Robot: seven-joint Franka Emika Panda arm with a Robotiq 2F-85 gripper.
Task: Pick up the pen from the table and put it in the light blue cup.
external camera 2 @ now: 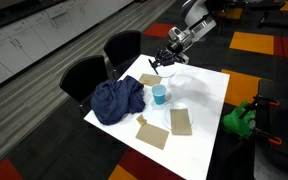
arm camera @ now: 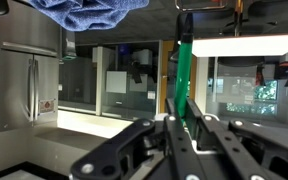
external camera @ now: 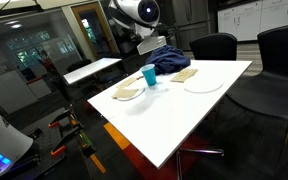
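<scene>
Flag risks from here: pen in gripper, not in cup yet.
1. The pen sticks far out of the gripper, so it may swing or slip in transit.
2. The light blue cup is small; the long pen catching its rim could tip it.
3. The blue cloth lies close to the cup; a low approach might snag it.

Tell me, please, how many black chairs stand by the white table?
2 black chairs, both along the same edge of the white table: one beside the blue cloth, the other further along that edge. Others may be hidden outside the frame.
</scene>
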